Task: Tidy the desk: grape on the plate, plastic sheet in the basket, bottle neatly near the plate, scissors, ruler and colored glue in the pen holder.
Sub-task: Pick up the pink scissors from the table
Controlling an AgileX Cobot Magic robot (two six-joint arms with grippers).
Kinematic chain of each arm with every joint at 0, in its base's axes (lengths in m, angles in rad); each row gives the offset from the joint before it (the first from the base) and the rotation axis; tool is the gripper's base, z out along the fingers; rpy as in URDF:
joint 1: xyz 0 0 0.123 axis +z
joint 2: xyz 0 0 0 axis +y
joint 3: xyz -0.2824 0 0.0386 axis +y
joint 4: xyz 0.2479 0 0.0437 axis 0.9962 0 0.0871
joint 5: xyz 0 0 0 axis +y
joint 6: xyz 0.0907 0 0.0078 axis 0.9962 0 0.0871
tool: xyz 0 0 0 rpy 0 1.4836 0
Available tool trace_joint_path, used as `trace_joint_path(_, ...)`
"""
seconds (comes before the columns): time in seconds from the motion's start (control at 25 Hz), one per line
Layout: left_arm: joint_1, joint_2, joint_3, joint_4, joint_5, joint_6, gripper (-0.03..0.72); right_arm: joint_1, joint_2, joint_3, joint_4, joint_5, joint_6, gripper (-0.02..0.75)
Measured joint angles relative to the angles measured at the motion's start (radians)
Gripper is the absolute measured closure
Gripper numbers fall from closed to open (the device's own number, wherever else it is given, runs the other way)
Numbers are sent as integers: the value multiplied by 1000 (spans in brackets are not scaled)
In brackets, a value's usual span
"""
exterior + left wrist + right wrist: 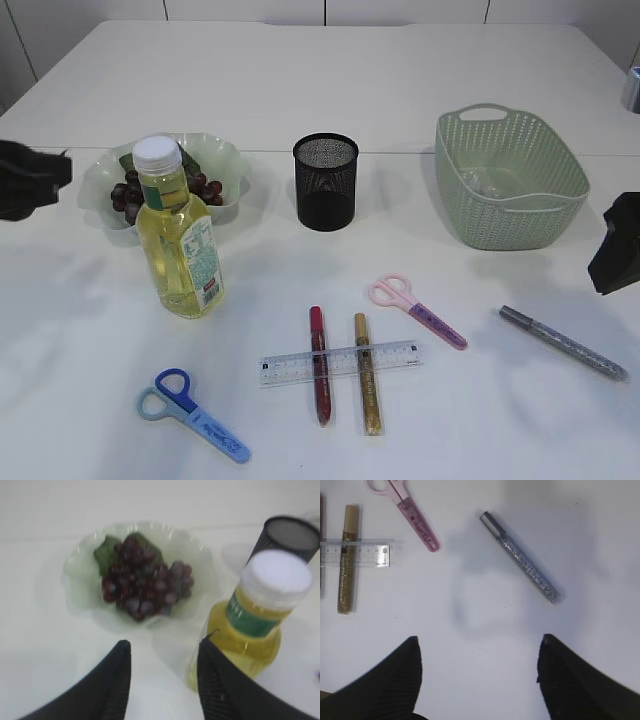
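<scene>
One bottle [180, 240], two scissors (blue [192, 415], pink [417, 311]), three glue pens, one ruler [340, 363]; grapes [165, 190] on the plate [225, 160] at ten o'clock. Both hands empty.

One bottle [180, 240] of yellow liquid with a white cap. One pale green plate [225, 160] bearing one bunch of grapes [200, 188]. One black mesh pen holder [326, 181]. One green woven basket [510, 180]. Two pairs of scissors: one blue [192, 413], one pink [417, 309]. One clear ruler [340, 363]. Three glitter glue tubes: one red [319, 364], one gold [367, 386], one silver [563, 342].
</scene>
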Motion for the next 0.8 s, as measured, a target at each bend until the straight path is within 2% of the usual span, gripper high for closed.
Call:
trace_joint_path(0.24, 0, -92, -2, -138, 452, -13, 366, 0, 0, 0, 2, 11, 0, 175)
trace_joint_path(0.44, 0, -96, -85, -209, 848, -15, 366, 0, 0, 0, 4, 18, 0, 175)
trace_joint_path(0.6, 0, -96, -150, -219, 1030, -15, 366, 0, 2, -14, 11, 29, 0, 175)
trace_joint_path(0.8, 0, -98, -161, -221, 1086, -15, 367, 3, 76, -140, 34, 49, 0, 175)
